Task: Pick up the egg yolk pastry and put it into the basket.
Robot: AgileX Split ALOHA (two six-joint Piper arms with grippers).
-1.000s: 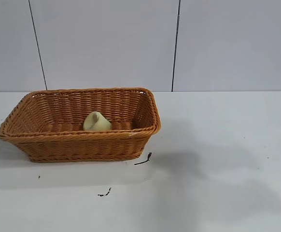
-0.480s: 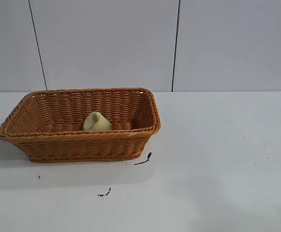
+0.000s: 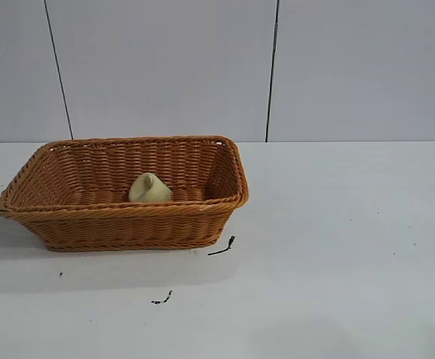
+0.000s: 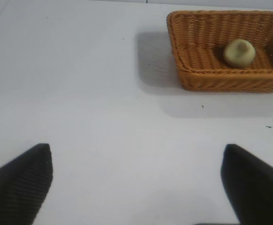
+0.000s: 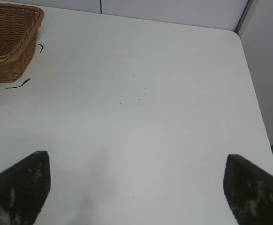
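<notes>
Orange-brown wicker, pale yellow pastry, white everything else

The basket (image 3: pixel 120 217) is showing orange-brown weave with a braided rim, the egg yolk pastry (image 3: pixel 149 188) is looking pale yellow-cream, the table (image 3: pixel 337 247) is sitting plain white with small black marks (image 3: pixel 222 247), and both grippers' fingers (image 5: pixel 19 185) are showing black ribbing.

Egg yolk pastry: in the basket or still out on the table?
In. The egg yolk pastry lies on the floor of the basket, enclosed by its woven walls; the left wrist view shows the same.
</notes>
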